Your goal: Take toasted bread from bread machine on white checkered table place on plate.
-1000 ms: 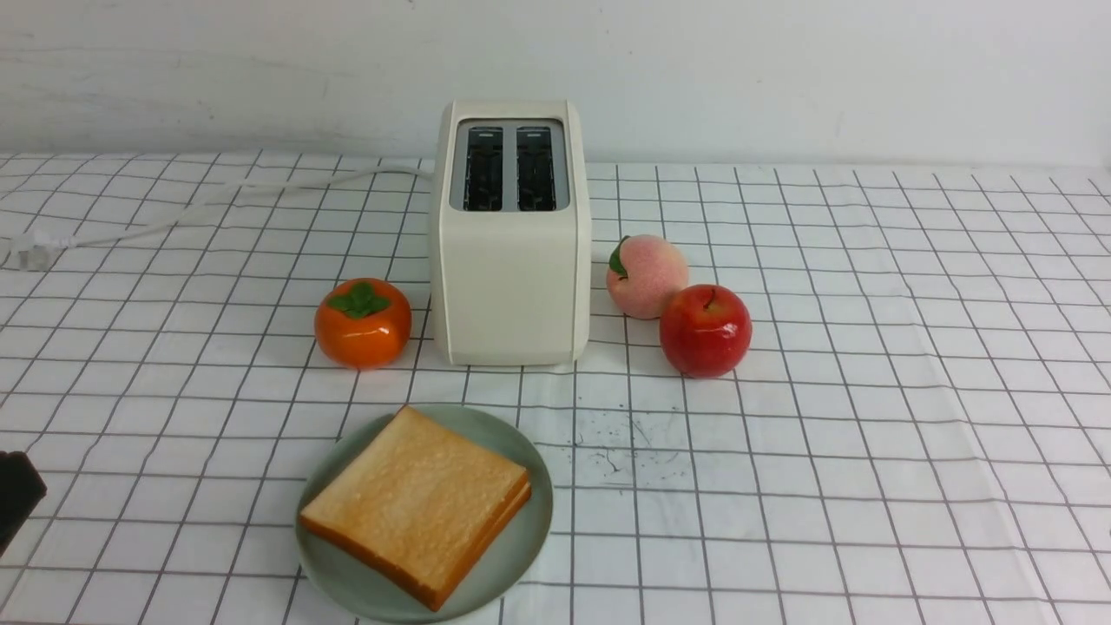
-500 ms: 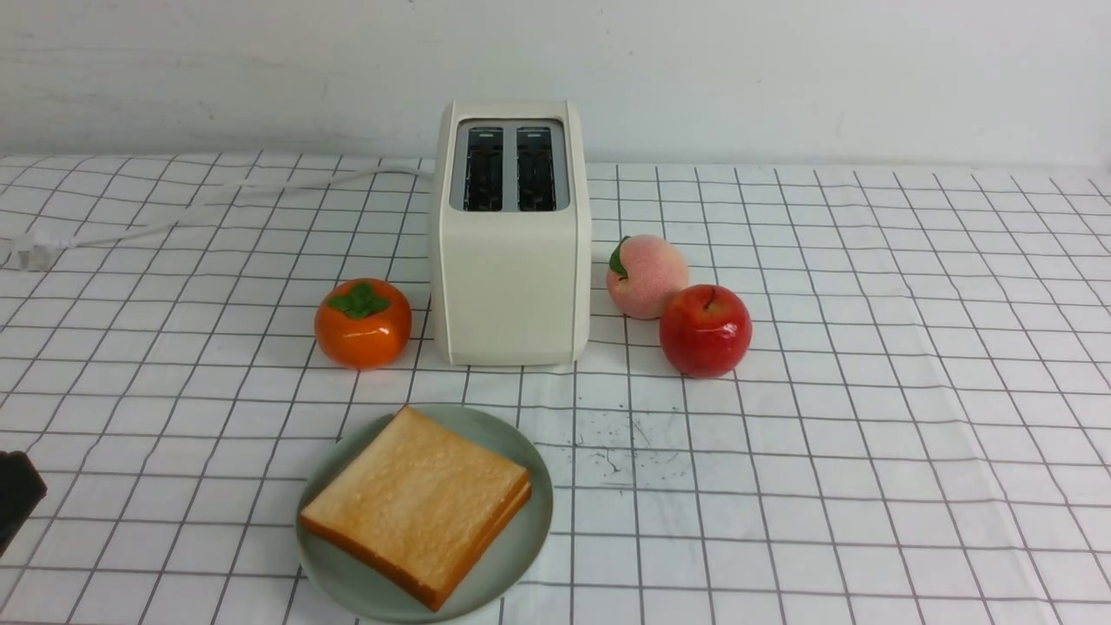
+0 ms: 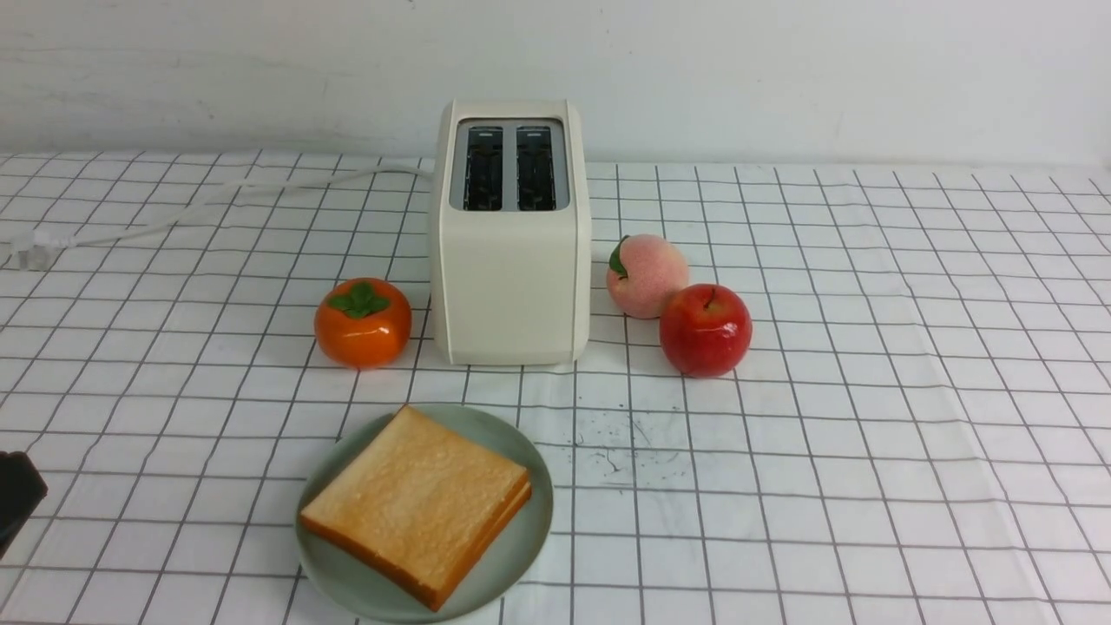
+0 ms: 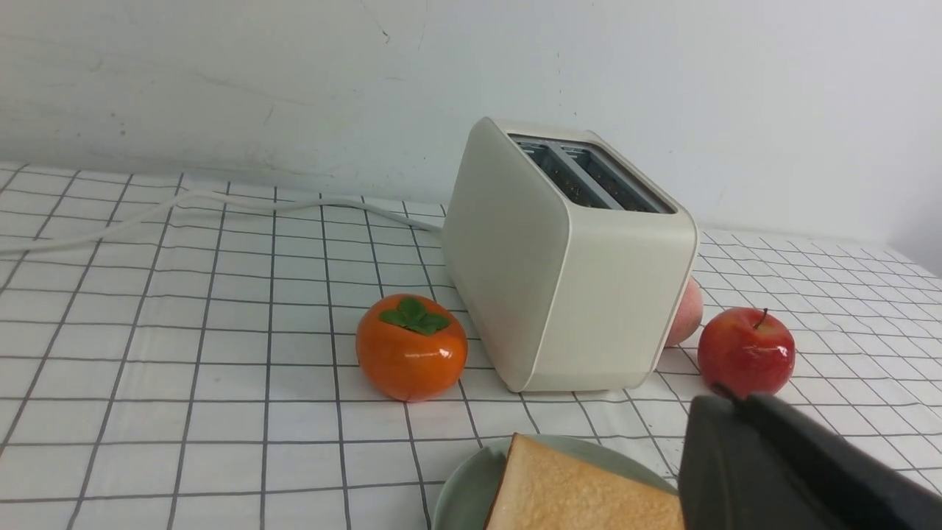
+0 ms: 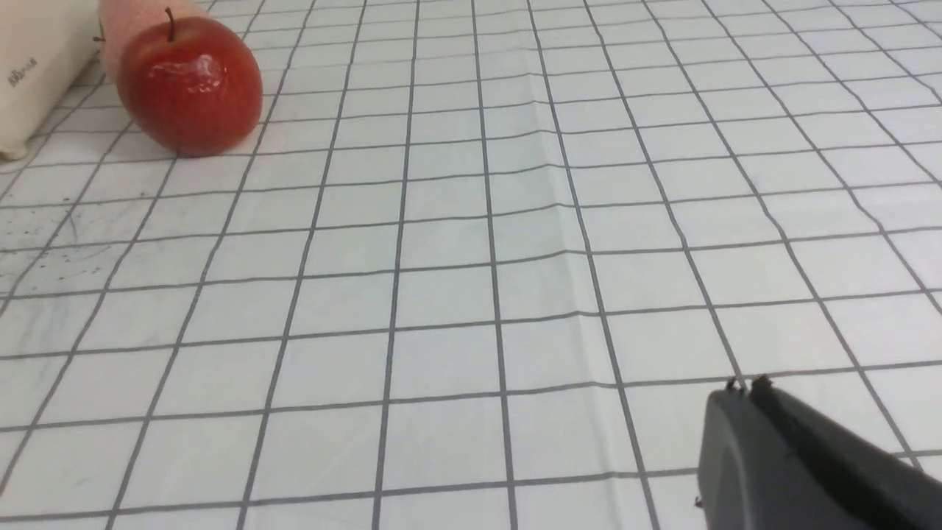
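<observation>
Our left claw (image 4: 743, 401) is pressed together, and so is our right claw (image 5: 749, 386) — both with nothing between their tips. Beyond the left one we see the toasted bread (image 3: 417, 503), two square slices stacked flat on the pale green plate (image 3: 529, 538). The top face is pale gold, mottled with deeper toasting, and the crust edges are orange-brown; the stack sits turned — one corner towards us. Farther out on the checkered worktop (image 3: 833, 434) stands the cream toaster (image 3: 508, 286), its two slots dark, between the persimmon (image 3: 363, 325) and the peach (image 3: 649, 273) with the red apple (image 3: 706, 332).
</observation>
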### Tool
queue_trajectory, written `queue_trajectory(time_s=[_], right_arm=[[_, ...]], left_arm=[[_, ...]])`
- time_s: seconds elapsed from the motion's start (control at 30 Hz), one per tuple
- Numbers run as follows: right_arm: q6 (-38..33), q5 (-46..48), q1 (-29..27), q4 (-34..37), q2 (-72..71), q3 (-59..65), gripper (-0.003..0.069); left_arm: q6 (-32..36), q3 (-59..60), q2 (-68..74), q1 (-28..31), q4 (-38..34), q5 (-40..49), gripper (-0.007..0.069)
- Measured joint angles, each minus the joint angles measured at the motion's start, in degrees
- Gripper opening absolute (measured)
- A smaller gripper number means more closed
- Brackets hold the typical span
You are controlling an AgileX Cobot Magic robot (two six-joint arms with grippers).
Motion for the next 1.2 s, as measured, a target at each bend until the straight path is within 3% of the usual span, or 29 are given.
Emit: queue_trajectory(time_s=[1.07,1.2], right_arm=[[0.67,0.57,0.0,0.12,0.0,-0.16,-0.0009],[0.67,0.57,0.0,0.12,0.0,-0.16,-0.0004]], left_arm=[[-0.06,0.1,0.0,0.0,0.06,-0.54,0.0022],[-2.1,3.77,-0.81,0.0,4.27,-3.44,-0.0006]])
